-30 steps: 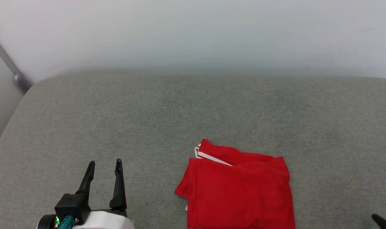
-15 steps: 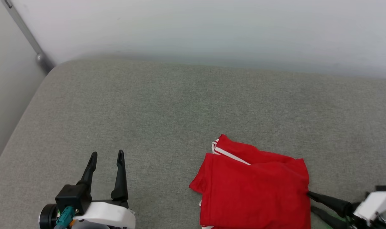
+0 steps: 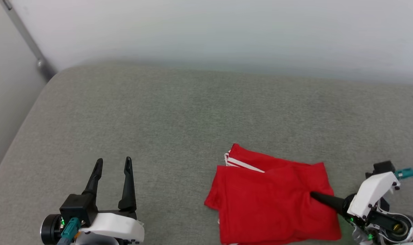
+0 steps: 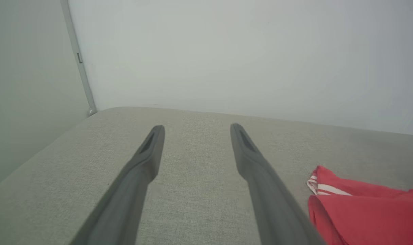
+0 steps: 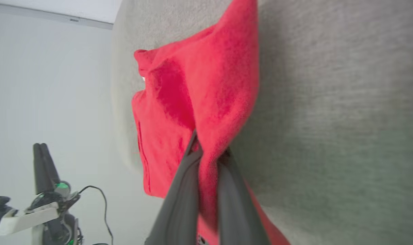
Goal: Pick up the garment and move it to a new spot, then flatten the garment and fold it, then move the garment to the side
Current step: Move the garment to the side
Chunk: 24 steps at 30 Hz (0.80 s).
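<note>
Closure came within the last second: right fingers [image 3: 325, 200], spread before, clamped the right edge of the folded garment [image 3: 271, 200] lying on the grey cushion [image 3: 159, 119]; left fingers [image 3: 127, 183] stayed apart, idle, so the move aside looked ready to start

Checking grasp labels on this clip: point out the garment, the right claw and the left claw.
garment [image 3: 267, 204]: head view, middle of the folded red cloth.
right claw [image 3: 313, 194]: head view, at its fingertips, shut on the garment.
left claw [image 3: 113, 160]: head view, gap midway between the open fingertips.
</note>
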Motion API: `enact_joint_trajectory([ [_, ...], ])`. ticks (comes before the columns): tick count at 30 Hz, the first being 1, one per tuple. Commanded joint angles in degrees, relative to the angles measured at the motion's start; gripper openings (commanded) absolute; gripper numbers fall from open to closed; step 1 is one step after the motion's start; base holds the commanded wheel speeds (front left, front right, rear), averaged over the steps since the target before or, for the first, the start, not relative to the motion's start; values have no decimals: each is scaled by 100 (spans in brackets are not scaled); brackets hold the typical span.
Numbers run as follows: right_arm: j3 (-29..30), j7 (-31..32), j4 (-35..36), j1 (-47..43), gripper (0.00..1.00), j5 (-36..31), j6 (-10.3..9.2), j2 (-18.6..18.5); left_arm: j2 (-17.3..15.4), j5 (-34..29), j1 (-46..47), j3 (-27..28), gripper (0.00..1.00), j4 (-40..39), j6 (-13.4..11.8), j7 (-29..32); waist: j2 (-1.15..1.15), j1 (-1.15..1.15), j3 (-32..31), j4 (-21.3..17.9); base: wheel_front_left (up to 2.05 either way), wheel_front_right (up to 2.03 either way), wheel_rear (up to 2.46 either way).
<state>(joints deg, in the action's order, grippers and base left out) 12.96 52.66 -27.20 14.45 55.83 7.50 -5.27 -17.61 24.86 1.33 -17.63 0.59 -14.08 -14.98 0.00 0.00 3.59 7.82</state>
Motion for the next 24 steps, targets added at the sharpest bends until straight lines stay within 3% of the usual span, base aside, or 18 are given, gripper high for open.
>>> enact_joint_trajectory([
  [1,-189,-121,190,-101,0,-203,-1,-156,-8,-36,-56,11,100,-11,25,-26,0,0,-66,-138,0,0,0],
  [8,-1374,-490,863,113,0,-1578,-1,-983,-41,-85,-57,58,100,-70,47,-21,0,0,-106,-904,0,0,0],
  [12,-1706,-424,938,429,0,-2060,-2,-1215,-55,-137,25,108,100,-168,81,-22,0,0,63,-1545,0,0,0],
  [18,-1676,-516,886,1214,0,-2424,-2,-1532,-207,-380,606,9,100,-443,196,85,0,0,978,-2398,0,0,0],
  [24,-1132,-1179,592,1941,0,-2716,-1,-2131,-326,-815,1792,-255,100,-913,381,411,0,0,2320,-2752,0,0,0],
])
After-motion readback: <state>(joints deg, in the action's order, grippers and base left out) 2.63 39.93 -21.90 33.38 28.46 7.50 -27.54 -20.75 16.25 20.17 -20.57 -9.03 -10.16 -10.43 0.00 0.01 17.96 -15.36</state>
